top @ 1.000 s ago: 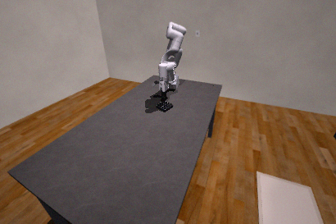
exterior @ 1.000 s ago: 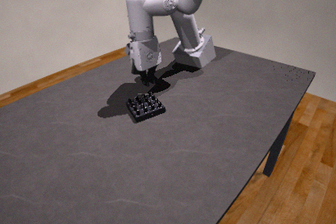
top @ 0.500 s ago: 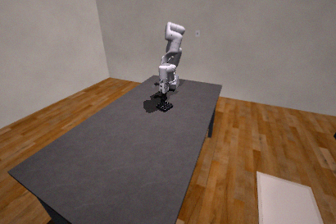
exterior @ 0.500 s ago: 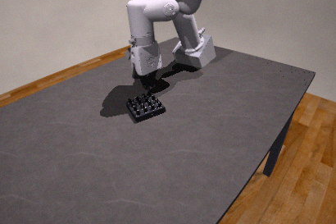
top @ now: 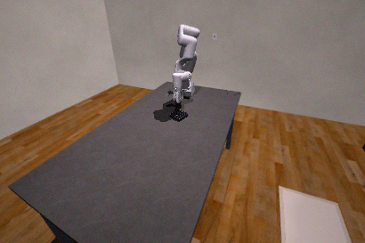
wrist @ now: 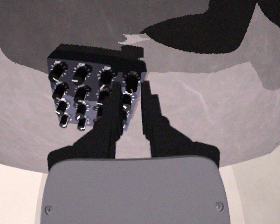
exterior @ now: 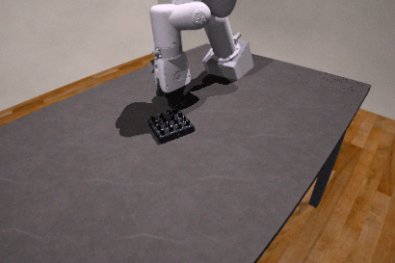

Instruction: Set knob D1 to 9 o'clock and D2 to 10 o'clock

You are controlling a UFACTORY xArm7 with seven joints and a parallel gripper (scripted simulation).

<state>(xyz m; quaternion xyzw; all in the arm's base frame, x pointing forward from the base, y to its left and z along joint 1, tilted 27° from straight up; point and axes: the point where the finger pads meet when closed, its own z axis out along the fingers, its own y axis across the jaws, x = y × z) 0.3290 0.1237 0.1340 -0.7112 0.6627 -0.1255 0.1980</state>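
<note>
The knob box point(top: 181, 117) point(exterior: 171, 123) point(wrist: 81, 87) is a small black box with rows of dark knobs, standing on the grey table point(top: 133, 165) point(exterior: 250, 140) near the arm's base. My gripper point(top: 179, 105) point(exterior: 176, 101) point(wrist: 131, 93) hangs a little above the box's edge nearest the base. Its two dark fingers stand a narrow gap apart with nothing between them. In the wrist view the left finger covers part of the box's right-hand column of knobs. The knob lines and printed names are too small to read.
The arm's base point(exterior: 230, 63) stands on the table behind the box. The table's right edge point(exterior: 313, 183) drops to a wooden floor. A white sheet point(top: 312, 218) lies on the floor at the right.
</note>
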